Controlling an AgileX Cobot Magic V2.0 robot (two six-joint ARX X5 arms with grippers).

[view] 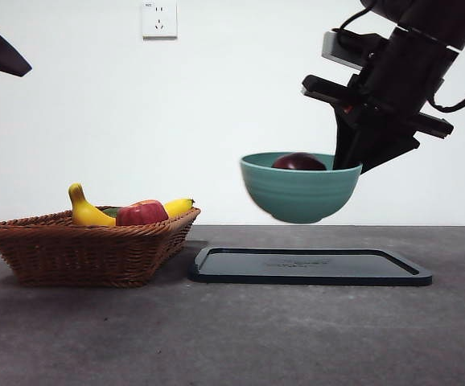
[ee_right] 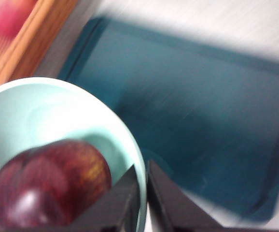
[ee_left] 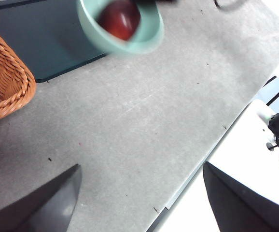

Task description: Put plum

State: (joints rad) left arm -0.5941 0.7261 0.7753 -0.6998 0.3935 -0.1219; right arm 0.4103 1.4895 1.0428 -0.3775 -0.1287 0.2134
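My right hand (view: 351, 165) is clamped on the rim of the teal bowl (view: 300, 191), one jaw inside, one outside, the rim pinched between them. The bowl hangs in the air, clear of the surface (view: 232, 338), above the dark tray (view: 309, 267) and not touching it. The plum (view: 298, 162) sits inside the bowl, dark maroon, only its top showing over the rim in the front view. In the right wrist view the plum (ee_right: 48, 186) lies in the bottom of the bowl (ee_right: 57, 116), just beside my inner jaw; the tray (ee_right: 202, 125) is below, blurred. The wicker basket (view: 88, 248) stands on the surface left of the tray in the front view, near it but apart. In it: a banana (view: 88, 211), a red apple (view: 141, 213), and something green between them that I cannot identify.

My left hand (ee_left: 139, 203) hovers spread apart over bare surface, gripping nothing, well apart from the bowl (ee_left: 125, 46). That view shows the plum (ee_left: 120, 19) in the bowl, and the basket edge (ee_left: 4, 82) to one side. A wall socket (view: 159, 18) is on the wall behind.
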